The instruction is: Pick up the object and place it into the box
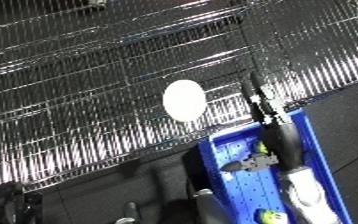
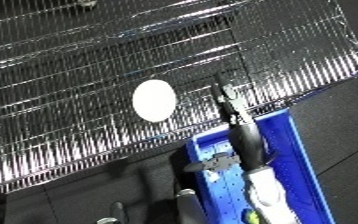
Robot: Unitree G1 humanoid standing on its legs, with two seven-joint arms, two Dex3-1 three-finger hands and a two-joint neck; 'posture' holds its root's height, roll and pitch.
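- Object (image 1: 265,147): a small yellow-green patch, probably the object, under the right hand; identity uncertain.
- Right hand (image 1: 280,142): over the blue bin (image 1: 238,192), fingers' state cannot be told.
- Left hand: partly seen at the lower left.
- Wire rack (image 1: 87,75), white disc (image 1: 184,100): behind.
- Risk: release onto the bin's rim; object bounces out.

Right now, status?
Right hand over bin, far end. Left hand partly seen at the lower left. Green object lies in bin. No obstruction seen.
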